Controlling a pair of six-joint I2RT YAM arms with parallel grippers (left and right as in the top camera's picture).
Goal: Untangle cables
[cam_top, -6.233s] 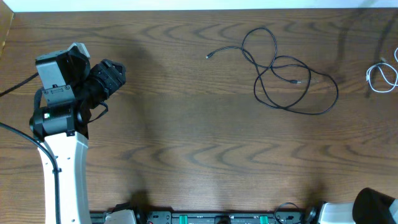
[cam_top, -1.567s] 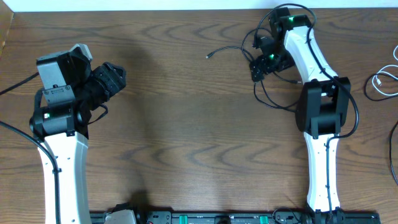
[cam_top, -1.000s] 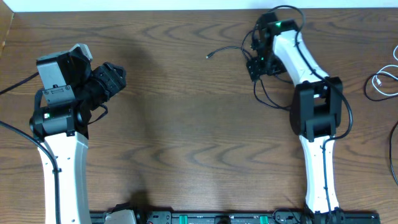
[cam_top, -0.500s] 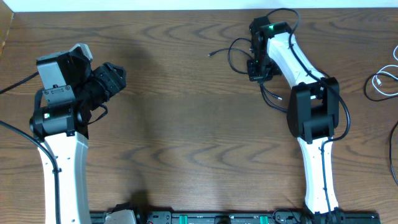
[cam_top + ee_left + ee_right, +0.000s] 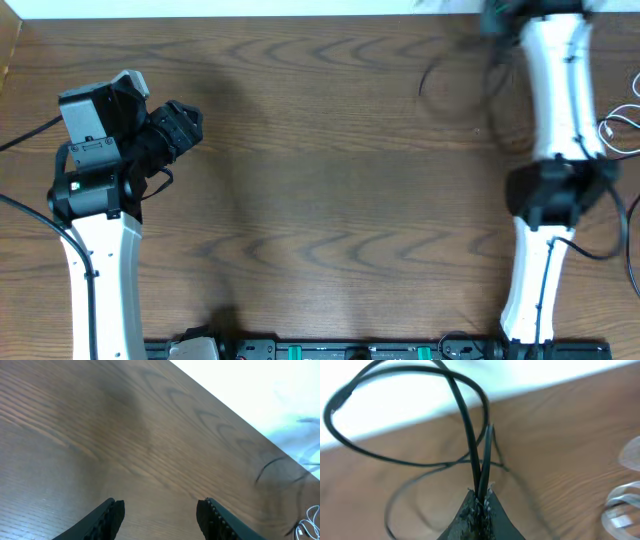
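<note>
Step — likely lift: right gripper (image 5: 480,501) jaws clamped on 1 black cable (image 5: 479,477); left gripper (image 5: 160,507) jaws apart. Next — drop cable at right.

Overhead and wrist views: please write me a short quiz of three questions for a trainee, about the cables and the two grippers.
1. Fill in: in the overhead view, the white cable lies near the ___ edge of the table.
2. True or false: the right gripper is shut on the black cable.
3. Choose one: what is between the fingers of the left gripper?
A. a white cable
B. nothing, only table below
C. a black cable

Key: 1 right; 2 true; 3 B.
</note>
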